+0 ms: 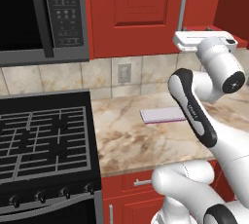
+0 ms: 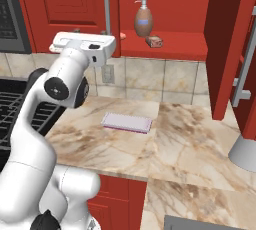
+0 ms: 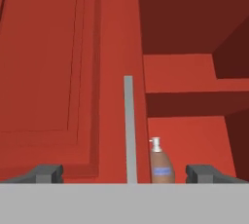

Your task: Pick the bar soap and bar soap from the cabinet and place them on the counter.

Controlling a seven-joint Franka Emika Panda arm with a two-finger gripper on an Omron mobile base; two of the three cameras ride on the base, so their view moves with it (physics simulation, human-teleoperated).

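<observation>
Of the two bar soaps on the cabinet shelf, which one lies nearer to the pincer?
The peach soap at the shelf's left edge, beside the door handle. The other soap lies right of the pump bottle, farther away.

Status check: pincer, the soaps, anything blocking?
Pincer open, empty, facing the cabinet. One bar soap on the shelf beside the pump bottle. Closed door's handle dead ahead.

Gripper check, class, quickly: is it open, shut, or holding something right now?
Gripper: open, jaws spread wide, holding nothing; it faces the cabinet, with the pump bottle ahead on the shelf.
</observation>
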